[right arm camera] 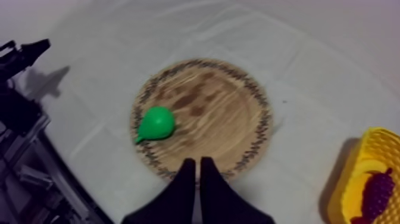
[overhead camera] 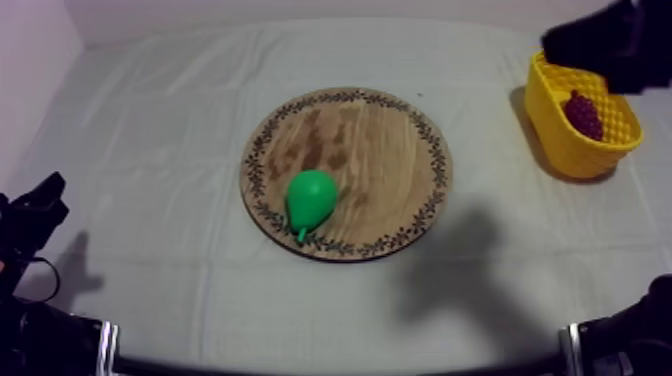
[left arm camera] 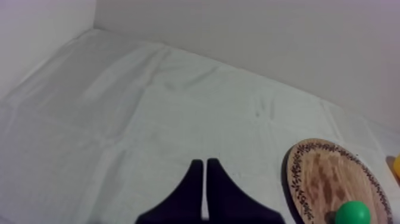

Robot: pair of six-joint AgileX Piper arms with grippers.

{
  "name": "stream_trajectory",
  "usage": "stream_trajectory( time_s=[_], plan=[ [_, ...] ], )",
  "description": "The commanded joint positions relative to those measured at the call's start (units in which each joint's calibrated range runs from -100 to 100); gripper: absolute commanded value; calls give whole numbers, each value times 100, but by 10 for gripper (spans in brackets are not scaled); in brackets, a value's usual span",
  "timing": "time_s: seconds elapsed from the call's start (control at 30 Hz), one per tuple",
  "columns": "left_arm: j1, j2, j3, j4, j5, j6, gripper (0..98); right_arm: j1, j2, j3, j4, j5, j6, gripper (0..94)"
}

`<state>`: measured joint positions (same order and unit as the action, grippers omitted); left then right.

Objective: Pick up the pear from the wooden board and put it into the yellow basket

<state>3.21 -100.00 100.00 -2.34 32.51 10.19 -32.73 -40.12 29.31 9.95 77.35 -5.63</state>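
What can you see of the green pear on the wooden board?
The bright green toy pear looks smooth, like plastic, and whole. It has a fat rounded end and a narrower neck that tapers to a short green stem. It lies on its side on the round wooden board with a patterned rim, in the part of the board toward my left arm, with the stem pointing at the near rim. Only the board touches it; nothing grips it.

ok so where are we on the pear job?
Done: nothing yet. The pear lies on the board; the basket holds only grapes.
In hand: right end effector shut on nothing, pointing toward the board; left end effector shut, off to the side.
Left: grasp, carry, drop.
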Motion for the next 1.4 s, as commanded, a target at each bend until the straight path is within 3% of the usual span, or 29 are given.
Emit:
stream_trajectory(
  time_s=[0.0, 0.3, 0.77, 1.03, 1.37],
  plan=[
    [2, 0, 0, 2, -1, -1, 1, -515, 1011, -1126, 72, 614, -325, 3],
    [2, 0, 0, 2, -1, -1, 1, -1032, 2608, -2857, 361, 1858, -1087, 3],
    [2, 0, 0, 2, -1, -1, 1, -1168, 4463, -3728, 622, 2072, -2222, 2],
    [2, 0, 0, 2, -1, -1, 1, -1040, 5336, -3743, 492, 2093, -2591, 2],
    [2, 0, 0, 2, -1, -1, 1, -816, 6084, -3844, 186, 2095, -2741, 2]
  ],
)
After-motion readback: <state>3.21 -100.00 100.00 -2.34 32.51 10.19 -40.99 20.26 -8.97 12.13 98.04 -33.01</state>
